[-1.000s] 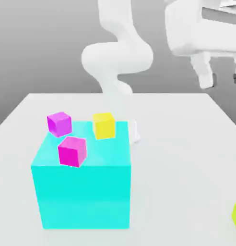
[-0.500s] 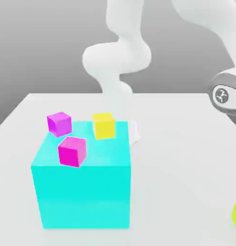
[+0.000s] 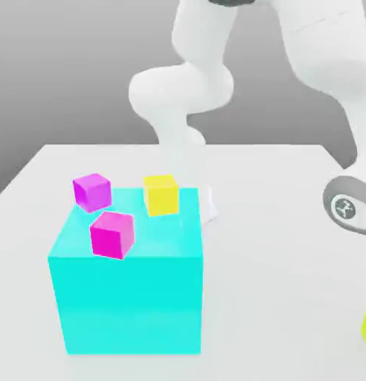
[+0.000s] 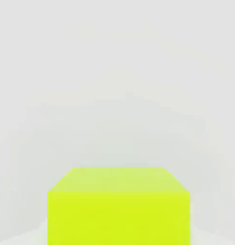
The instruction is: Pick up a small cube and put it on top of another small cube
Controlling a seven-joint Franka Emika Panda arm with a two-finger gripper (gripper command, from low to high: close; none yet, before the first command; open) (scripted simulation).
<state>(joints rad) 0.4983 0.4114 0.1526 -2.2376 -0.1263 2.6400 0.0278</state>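
One big cyan block (image 3: 126, 283) stands on the white desk (image 3: 275, 223). On it lie three small cubes: two magenta ones (image 3: 91, 192) (image 3: 111, 234) and one yellow cube (image 3: 161, 194). A fourth, lime cube (image 4: 118, 206) sits alone on the desk at the exterior view's right edge. The arm (image 3: 320, 67) reaches down toward it, fingers apart.

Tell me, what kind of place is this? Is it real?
Probably not real: it looks like a computer-made practice world for a robot. A plain white table holds flat, toy-bright blocks: a big cyan cube, small magenta cubes and yellow cubes, with a white robot arm against a blank grey backdrop.
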